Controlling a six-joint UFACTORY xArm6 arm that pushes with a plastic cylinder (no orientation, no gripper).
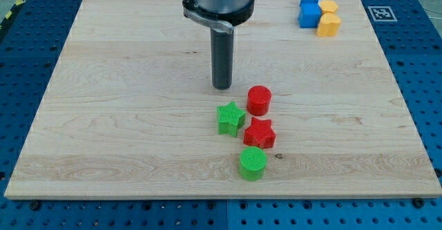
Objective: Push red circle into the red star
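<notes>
No pincer here, so nothing's held; my tip (pixel 222 87) sits left of the red circle (pixel 259 100); shove sideways and it'll miss the red star (pixel 260 132); green star (pixel 231 117) might get clipped too.

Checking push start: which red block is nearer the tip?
The red circle, just to the view's right of my tip; the red star lies farther toward the view's bottom.

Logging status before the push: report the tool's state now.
No jaws: a bare rod, holding nothing. My tip rests on the board, up-left of the red circle, not touching it.
</notes>
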